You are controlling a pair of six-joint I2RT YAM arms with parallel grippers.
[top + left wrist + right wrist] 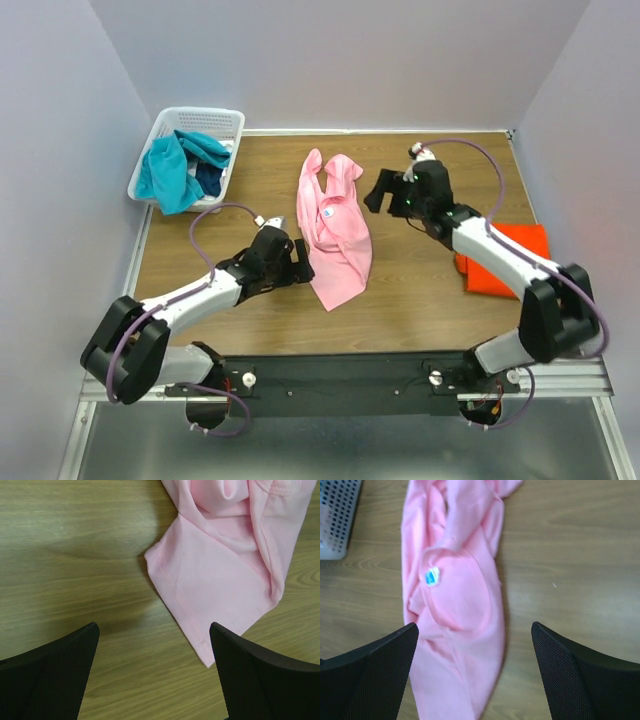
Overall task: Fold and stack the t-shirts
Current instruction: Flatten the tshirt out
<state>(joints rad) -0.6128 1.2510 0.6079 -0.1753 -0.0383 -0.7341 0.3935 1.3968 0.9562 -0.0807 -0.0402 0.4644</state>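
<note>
Pink t-shirt [335, 225], rumpled lengthwise, between left tool [301, 264] and right tool [377, 193], both spread wide.

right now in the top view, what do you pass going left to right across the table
white basket → left gripper → pink t-shirt → right gripper → orange t-shirt

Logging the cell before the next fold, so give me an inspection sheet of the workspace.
Surface: wooden table, metal rail at near edge.
Job's things: pink shirt crumpled mid-table; orange shirt folded at right; teal garment and dark blue garment in basket.
Clutter: nothing seen.
Grippers: left gripper open by pink shirt's corner; right gripper open over bare table to its right; both empty.
Cables: purple cable looping along each arm.
Surroundings: grey walls on three sides.
</note>
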